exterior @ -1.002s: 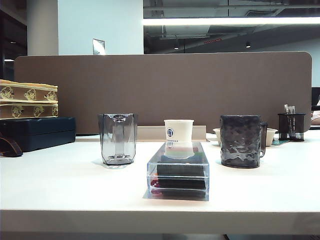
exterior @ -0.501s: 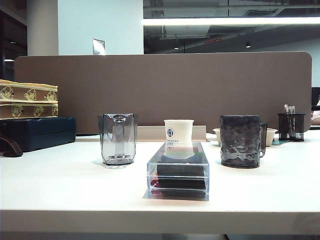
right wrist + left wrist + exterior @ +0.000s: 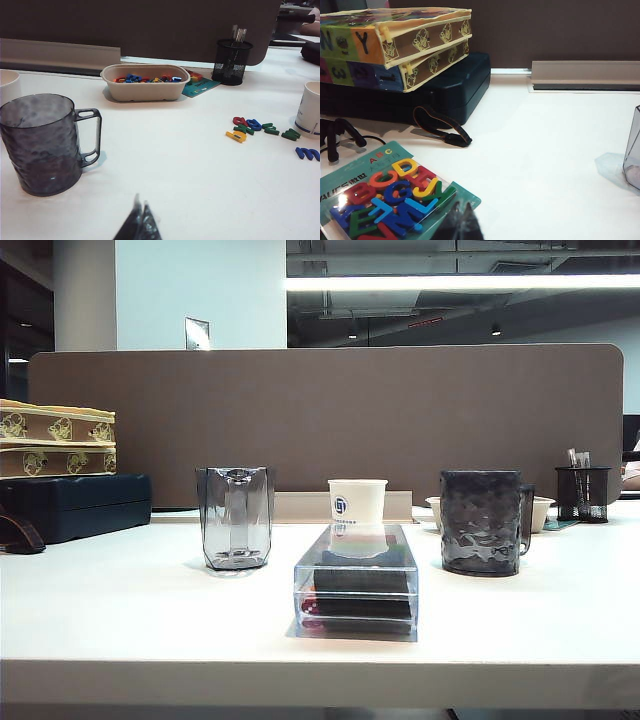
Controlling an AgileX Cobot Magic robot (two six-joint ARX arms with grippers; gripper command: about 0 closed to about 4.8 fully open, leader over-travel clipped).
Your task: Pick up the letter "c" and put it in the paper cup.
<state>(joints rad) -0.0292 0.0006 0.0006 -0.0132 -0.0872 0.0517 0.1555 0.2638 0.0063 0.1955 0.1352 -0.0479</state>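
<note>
The paper cup (image 3: 357, 502) is white with a blue round logo and stands upright mid-table, behind a clear plastic box (image 3: 356, 580). In the right wrist view only its rim (image 3: 7, 80) shows, beside the dark mug. The letter "c" (image 3: 239, 120) is a small red rounded piece among several loose letters lying on the table, far from both grippers. My right gripper (image 3: 140, 199) is shut and holds nothing, over bare table near the mug. The left gripper (image 3: 462, 205) is shut too, empty, at the corner of a green letter packet (image 3: 385, 197). Neither gripper shows in the exterior view.
A grey faceted glass (image 3: 236, 517) stands left of the cup and a dark handled mug (image 3: 484, 521) right of it. A beige tray of letters (image 3: 145, 82), a black mesh pen holder (image 3: 231, 61) and another white cup (image 3: 310, 107) are nearby. Stacked boxes (image 3: 405, 50) sit at the left.
</note>
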